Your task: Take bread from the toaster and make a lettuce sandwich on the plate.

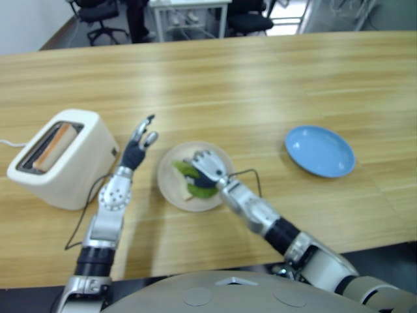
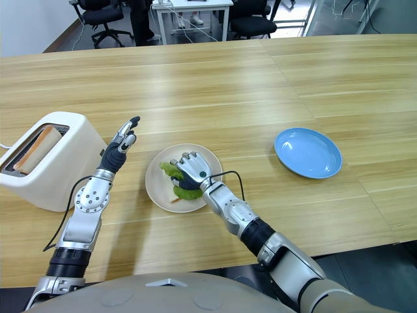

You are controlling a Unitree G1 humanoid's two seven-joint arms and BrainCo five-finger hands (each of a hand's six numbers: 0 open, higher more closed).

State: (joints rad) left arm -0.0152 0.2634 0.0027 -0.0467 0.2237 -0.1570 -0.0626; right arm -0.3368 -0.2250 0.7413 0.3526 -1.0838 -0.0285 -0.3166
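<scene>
Lettuce (image 2: 171,171) is lying on a bread slice (image 1: 189,195) on the cream plate (image 2: 154,186), with the right hand (image 2: 191,168) opening its fingers over it. Left hand (image 2: 121,146) is hovering with fingers spread, beside the toaster (image 1: 65,173). Toast slice (image 1: 56,145) is sitting in the slot, so I'm guessing only the top layer is left.

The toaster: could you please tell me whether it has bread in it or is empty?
It has bread: a tan slice stands in the top slot of the toaster.
</scene>
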